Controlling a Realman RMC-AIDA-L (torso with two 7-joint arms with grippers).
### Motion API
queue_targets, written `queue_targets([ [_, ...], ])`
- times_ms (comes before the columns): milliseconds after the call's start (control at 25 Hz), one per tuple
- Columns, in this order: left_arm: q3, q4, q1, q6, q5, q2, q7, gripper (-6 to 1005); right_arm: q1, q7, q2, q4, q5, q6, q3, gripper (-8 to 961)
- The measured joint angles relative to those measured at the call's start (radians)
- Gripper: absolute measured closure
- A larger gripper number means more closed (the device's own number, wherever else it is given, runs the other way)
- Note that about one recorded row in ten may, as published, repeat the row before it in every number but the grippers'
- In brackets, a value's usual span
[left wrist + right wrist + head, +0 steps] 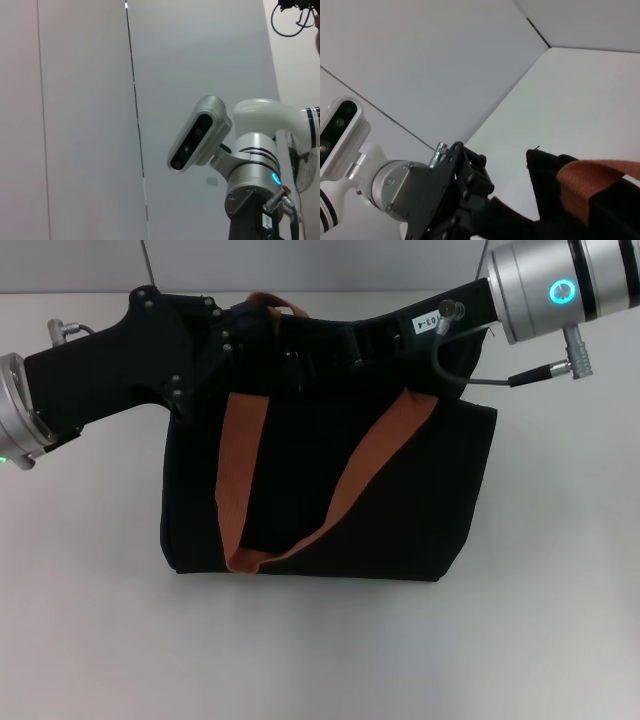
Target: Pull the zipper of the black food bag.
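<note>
The left tool (262, 340) reaches in from the robot's left over the upper rim of the black food bag (400, 510), its dark body merging with the fabric, and it is clenched. The right tool (360, 340) comes in from the robot's right to the same upper rim, near the left one, and its state cannot be told. The zipper along the bag's top is hidden under the two tools. The bag lies on the white table (560, 620), near its middle, with one rust-orange handle (340, 490) draped in a loop down its front and the other handle (275, 303) arching above the rim.
</note>
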Motion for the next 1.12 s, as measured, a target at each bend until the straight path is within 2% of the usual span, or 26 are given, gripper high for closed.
queue_targets([
  [320, -0.002, 0.0, 0.045, -0.012, -0.048, 0.008, 0.007, 971, -0.021, 0.044, 0.004, -0.078, -0.02, -0.02, -0.005, 953],
  [680, -0.003, 0.0, 0.062, -0.024, -0.057, 0.013, 0.01, 971, -0.037, 0.091, 0.01, -0.131, -0.064, -0.036, -0.005, 954],
  [880, -0.007, 0.0, 0.074, -0.036, -0.065, 0.013, 0.01, 971, -0.084, 0.142, 0.013, -0.219, -0.093, -0.059, -0.005, 954],
  [1120, -0.007, 0.0, 0.088, -0.038, -0.082, 0.016, 0.011, 971, -0.183, 0.195, 0.015, -0.354, -0.1, -0.1, 0.004, 955],
])
